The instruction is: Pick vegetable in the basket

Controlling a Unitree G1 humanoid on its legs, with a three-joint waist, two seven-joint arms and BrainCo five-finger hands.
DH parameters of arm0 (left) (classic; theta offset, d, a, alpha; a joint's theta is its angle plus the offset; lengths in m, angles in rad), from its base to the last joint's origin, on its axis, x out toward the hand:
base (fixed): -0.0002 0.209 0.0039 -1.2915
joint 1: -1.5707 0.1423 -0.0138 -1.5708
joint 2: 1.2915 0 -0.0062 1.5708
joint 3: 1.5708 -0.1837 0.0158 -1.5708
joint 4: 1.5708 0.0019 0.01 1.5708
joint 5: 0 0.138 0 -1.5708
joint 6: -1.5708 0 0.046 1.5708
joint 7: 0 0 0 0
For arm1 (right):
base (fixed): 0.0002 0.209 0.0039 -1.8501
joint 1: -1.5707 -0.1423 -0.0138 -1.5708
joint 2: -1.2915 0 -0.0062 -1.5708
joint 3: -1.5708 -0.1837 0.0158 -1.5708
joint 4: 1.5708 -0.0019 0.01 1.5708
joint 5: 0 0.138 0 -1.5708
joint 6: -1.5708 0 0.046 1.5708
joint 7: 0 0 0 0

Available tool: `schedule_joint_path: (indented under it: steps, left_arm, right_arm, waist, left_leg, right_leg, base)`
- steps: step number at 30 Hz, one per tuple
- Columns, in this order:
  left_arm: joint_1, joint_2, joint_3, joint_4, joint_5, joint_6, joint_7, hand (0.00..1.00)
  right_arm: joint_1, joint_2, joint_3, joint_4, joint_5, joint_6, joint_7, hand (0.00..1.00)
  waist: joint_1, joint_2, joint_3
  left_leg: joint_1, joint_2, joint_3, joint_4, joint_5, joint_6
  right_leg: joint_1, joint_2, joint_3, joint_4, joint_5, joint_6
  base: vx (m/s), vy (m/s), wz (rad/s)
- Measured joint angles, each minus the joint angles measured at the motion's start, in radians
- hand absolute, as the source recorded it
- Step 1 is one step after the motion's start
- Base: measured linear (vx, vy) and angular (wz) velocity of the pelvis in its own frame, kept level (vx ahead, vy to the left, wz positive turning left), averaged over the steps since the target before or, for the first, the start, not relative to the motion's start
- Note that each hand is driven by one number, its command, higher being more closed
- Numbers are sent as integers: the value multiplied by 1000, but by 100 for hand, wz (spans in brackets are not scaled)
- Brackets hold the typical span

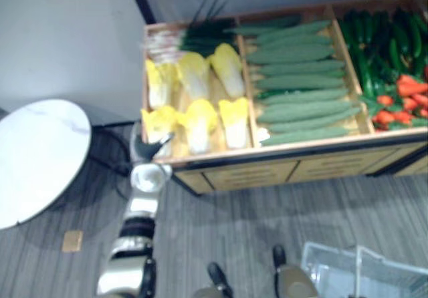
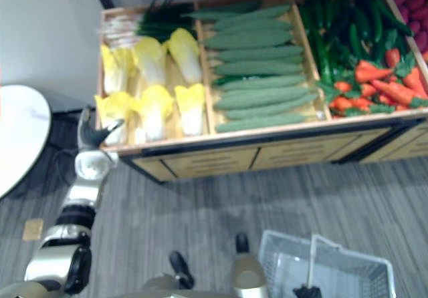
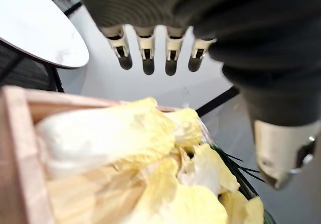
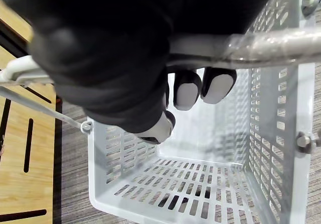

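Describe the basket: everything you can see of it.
The basket is pale grey plastic and rectangular, its walls and bottom pierced with rows of slots, and it is empty. Its handle, a pale bar bolted to the walls, stands raised over the opening, and the right hand has its fingers curled round it. The basket is low on the robot's right, in front of the wooden stand, over the grey floor; whether it touches the floor cannot be told.

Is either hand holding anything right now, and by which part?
Right hand is curled round the handle of the basket. Left hand holds nothing, open above the cabbages.
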Motion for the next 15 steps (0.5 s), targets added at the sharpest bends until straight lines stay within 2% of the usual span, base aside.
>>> schedule_joint_path:
  steps: [9, 15]
  left_arm:
    - [-67, -70, -42, 33, 0, 0, 2, 0]
    - [-89, -86, -47, 62, -1, 2, 4, 0]
  right_arm:
    - [-18, -11, 24, -32, 1, -5, -23, 100]
    - [-36, -15, 43, -38, 1, -7, -29, 100]
  waist:
    - [-7, 10, 28]
    - [-20, 9, 50]
  left_leg:
    - [-17, 9, 55, 8, 22, -10]
    - [-26, 11, 63, 2, 26, -10]
  right_leg:
    - [-57, 7, 25, 51, -20, -15]
    - [-85, 6, 30, 67, -33, -16]
  base:
    - [4, -17, -10]
    - [-7, -5, -2]
